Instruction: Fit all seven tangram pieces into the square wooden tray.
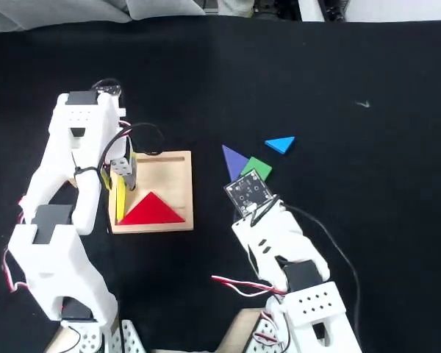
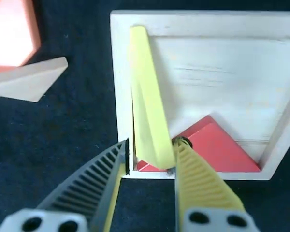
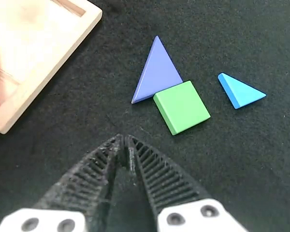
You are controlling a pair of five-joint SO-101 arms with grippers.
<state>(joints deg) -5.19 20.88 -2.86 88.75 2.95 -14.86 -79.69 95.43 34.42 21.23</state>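
While between fingers (image 2: 203,179), yellow piece (image 2: 147,96) aslant.

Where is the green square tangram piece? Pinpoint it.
High view: the green square tangram piece lies on the black table right of the square wooden tray, touching the purple triangle, apart from the blue triangle.

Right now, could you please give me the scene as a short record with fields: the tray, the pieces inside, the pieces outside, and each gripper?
tray: square wooden tray, lying flat
inside: red triangle flat in a corner; yellow piece on edge, tilted along one wall
outside, one side: purple triangle touching green square; blue triangle apart
outside, other side: orange piece beside pale triangle
left gripper: closed on the yellow piece's end
right gripper: shut, empty, short of the green square
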